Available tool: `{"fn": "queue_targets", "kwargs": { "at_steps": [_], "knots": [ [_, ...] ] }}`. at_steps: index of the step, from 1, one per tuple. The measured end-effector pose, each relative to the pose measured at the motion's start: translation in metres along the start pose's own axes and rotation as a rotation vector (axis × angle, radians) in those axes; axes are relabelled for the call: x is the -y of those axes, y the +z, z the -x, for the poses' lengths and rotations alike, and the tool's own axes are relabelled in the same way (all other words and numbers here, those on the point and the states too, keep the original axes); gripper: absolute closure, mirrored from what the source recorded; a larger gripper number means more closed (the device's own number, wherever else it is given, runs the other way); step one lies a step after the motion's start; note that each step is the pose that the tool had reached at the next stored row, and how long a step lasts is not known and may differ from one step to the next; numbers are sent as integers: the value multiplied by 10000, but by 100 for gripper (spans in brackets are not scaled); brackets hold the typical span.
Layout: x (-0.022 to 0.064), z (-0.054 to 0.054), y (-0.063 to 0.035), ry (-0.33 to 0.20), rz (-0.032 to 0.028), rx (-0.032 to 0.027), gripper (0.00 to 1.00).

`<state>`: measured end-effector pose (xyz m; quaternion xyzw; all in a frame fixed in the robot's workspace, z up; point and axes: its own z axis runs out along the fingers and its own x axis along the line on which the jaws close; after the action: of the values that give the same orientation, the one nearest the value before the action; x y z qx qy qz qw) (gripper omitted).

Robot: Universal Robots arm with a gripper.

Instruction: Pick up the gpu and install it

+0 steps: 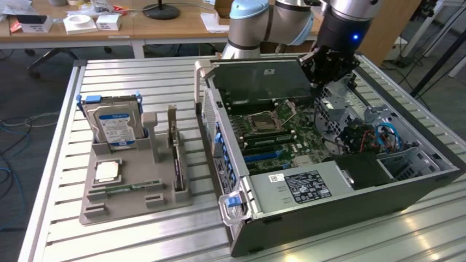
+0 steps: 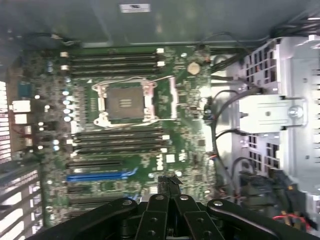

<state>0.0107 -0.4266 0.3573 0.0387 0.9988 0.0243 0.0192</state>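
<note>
Green motherboard (image 2: 192, 165), long black slots (image 2: 117, 135), square socket (image 2: 125, 102).

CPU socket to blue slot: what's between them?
Wrist view: a bank of black memory slots lies between the CPU socket and the blue slot, then one black slot next to the blue one.

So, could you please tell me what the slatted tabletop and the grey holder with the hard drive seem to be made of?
The slatted tabletop looks like bare aluminium, brushed or satin: pale silver slats with soft light streaks. The grey holder looks like matte plastic, possibly moulded or printed: even dull grey, blocky slots, no glints.
</note>
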Motion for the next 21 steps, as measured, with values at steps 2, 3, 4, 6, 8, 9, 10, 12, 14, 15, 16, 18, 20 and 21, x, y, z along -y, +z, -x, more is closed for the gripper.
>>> {"fn": "queue_targets", "kwargs": {
  "at_steps": [2,3,4,6,8,9,10,12,14,15,16,18,20,21],
  "knots": [
    [-3,32,1,0,-1,0,90],
    [-3,32,2,0,0,0,90],
    [-3,31,1,1,0,0,90],
    [-3,31,1,1,0,0,90],
    [-3,31,2,1,0,-1,90],
    [-2,31,2,1,0,0,90],
    [-2,31,1,1,0,-1,90],
    [0,-1,0,3,0,1,90],
    [7,-87,-3,0,0,0,90],
    [10,-137,-5,2,1,0,90],
    [13,-181,-7,1,1,0,90],
    [21,-271,-11,2,0,0,90],
    [28,-360,-14,0,0,0,90],
    [31,-405,-16,2,0,0,90]
  ]
}}
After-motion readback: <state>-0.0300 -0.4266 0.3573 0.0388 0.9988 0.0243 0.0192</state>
